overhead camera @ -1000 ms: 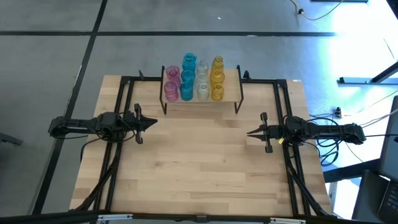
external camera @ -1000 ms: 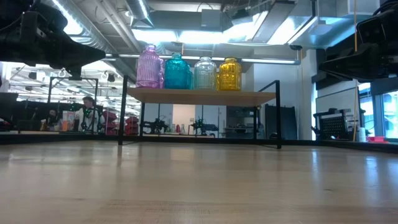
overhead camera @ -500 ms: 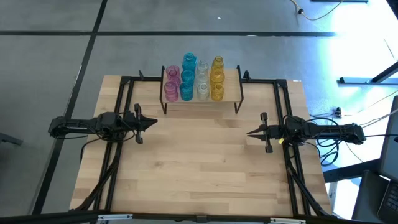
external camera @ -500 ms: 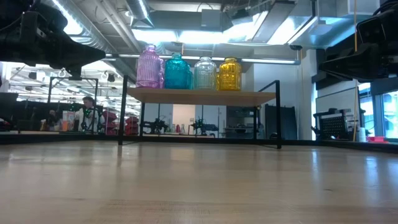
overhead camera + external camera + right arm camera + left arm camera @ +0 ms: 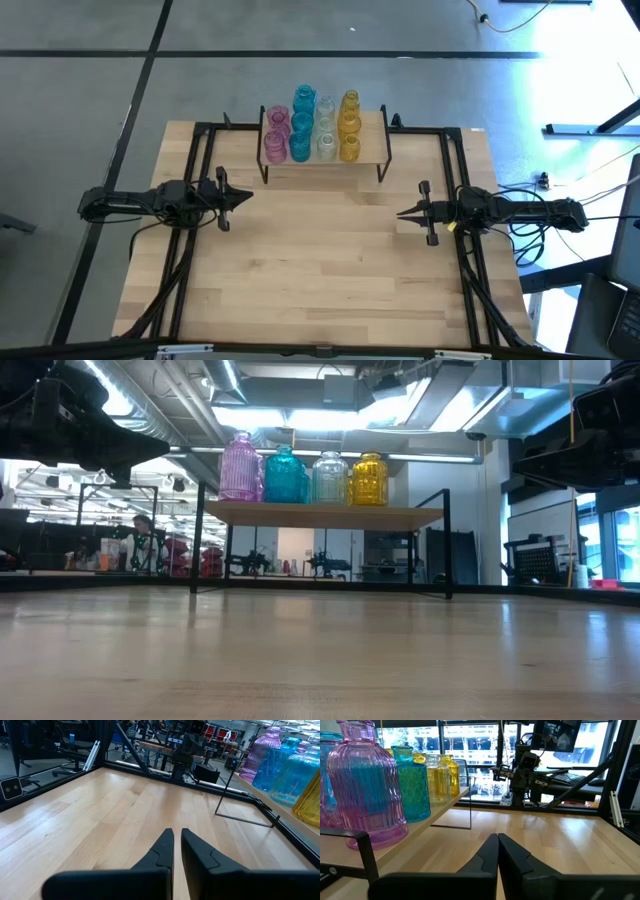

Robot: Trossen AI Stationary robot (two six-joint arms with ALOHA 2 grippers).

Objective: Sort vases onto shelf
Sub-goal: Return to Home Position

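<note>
Several glass vases stand upright on their bases on the shelf (image 5: pixel 372 152) at the table's far middle, lined up by colour: pink (image 5: pixel 276 135), teal (image 5: pixel 302 125), clear (image 5: pixel 326 130) and amber (image 5: pixel 349 127). The low view shows the front vases on the light-wood board (image 5: pixel 320 514). My left gripper (image 5: pixel 250 197) hovers level at the table's left, shut and empty, pointing right. My right gripper (image 5: pixel 400 212) hovers level at the table's right, shut and empty, pointing left. The left one is near the shelf, the right one farther off.
A black metal frame (image 5: pixel 200 150) runs along the table's left, right and far edges. Bare wooden tabletop (image 5: pixel 320 260) lies between the two grippers and toward the near edge. A person (image 5: pixel 140 540) shows far off in the room behind.
</note>
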